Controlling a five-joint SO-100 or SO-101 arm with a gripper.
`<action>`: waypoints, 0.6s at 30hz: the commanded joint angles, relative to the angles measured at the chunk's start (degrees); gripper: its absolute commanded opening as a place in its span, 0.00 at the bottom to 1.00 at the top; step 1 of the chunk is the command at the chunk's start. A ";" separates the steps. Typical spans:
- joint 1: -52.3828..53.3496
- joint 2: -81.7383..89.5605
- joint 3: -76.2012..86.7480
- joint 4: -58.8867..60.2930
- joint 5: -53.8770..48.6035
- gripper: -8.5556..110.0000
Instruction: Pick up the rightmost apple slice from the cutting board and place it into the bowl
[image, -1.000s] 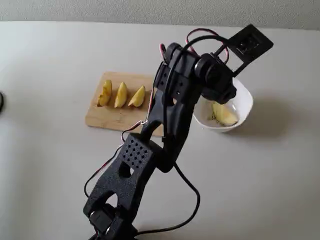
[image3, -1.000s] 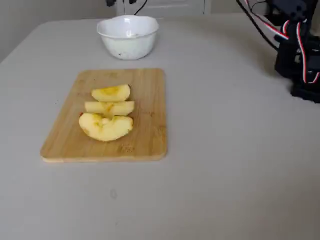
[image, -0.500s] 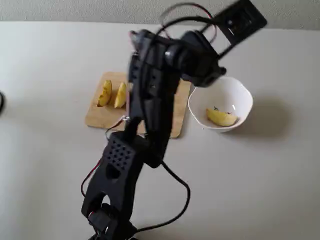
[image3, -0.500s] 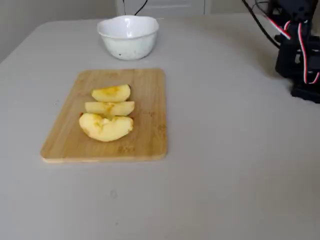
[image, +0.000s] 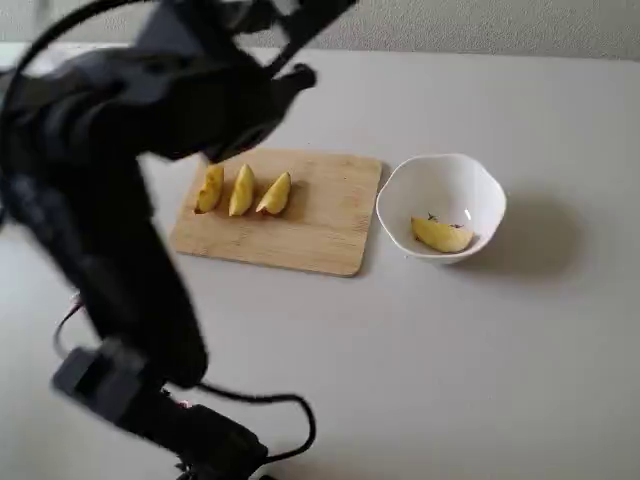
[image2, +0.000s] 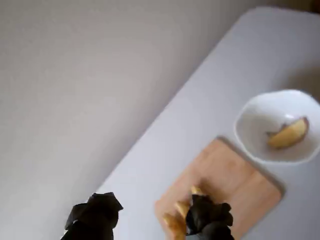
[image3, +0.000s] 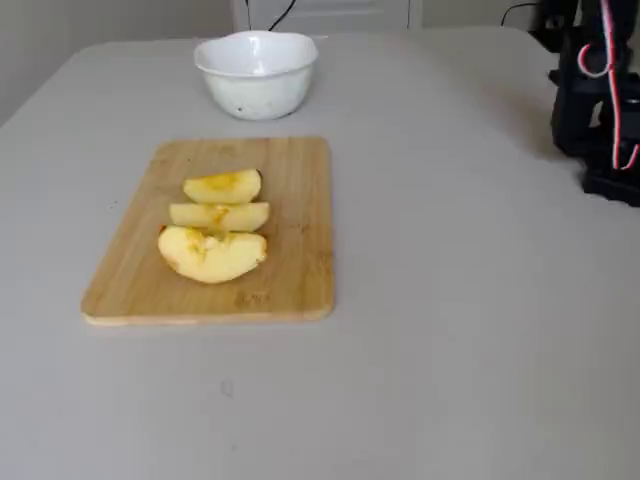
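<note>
A plump pale-yellow apple slice (image: 441, 235) lies inside the white wavy-rimmed bowl (image: 470, 185), to the right of the wooden cutting board (image: 320, 220). The wrist view shows the slice (image2: 287, 134) in the bowl (image2: 255, 117) too. Three other slices (image: 242, 190) stand in a row on the board's left part. My gripper (image2: 152, 217) is open and empty, raised above the board's left end. It is blurred in a fixed view (image: 300, 45). In another fixed view the bowl (image3: 257, 90) stands beyond the board (image3: 290, 200), and its inside is hidden.
My black arm (image: 110, 200) fills the left of a fixed view, with its base and cable (image: 200, 430) at the bottom. In another fixed view the base (image3: 600, 110) stands at the far right of the pale table. A wall (image2: 75, 75) runs along the table's far edge.
</note>
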 joint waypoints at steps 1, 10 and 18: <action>-2.29 25.40 20.30 1.93 11.43 0.20; -10.28 50.62 54.05 -0.97 28.65 0.07; -11.43 74.79 99.76 -20.83 28.74 0.07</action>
